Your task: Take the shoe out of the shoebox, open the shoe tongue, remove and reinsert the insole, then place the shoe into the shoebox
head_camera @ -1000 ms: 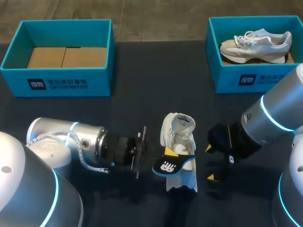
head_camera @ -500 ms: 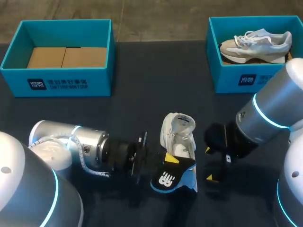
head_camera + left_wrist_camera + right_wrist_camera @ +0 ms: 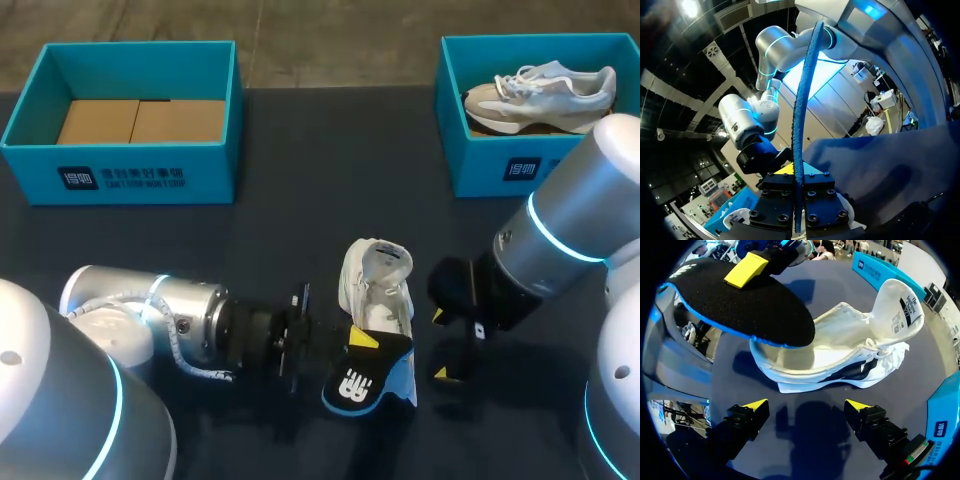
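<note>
Yellow-tipped, the left fingers (image 3: 785, 197) are closed flat on the insole (image 3: 366, 378), one pad on each face. In the left wrist view the insole stands edge-on between them as a thin blue line rising ahead. From above it shows a black top and a blue rim, and it sits over the near end of the shoe (image 3: 379, 288); whether it touches the shoe cannot be told. The white shoe lies on the dark desk (image 3: 300, 200) near the front middle, between the two arms, its mouth open and its tongue folded away from the opening. Just right of the shoe, the right fingers (image 3: 756, 405) are spread wide and hold nothing. They are clear of the shoe, which lies ahead of them in the right wrist view, with bare desk between the tips. The insole and one yellow tip of the left fingers show beyond the shoe in that view. At the far left of the desk stands a teal left box (image 3: 130, 175) with brown cardboard inside. At the far right a teal right box (image 3: 500, 165) holds a second, grey-and-white shoe (image 3: 540, 86).
</note>
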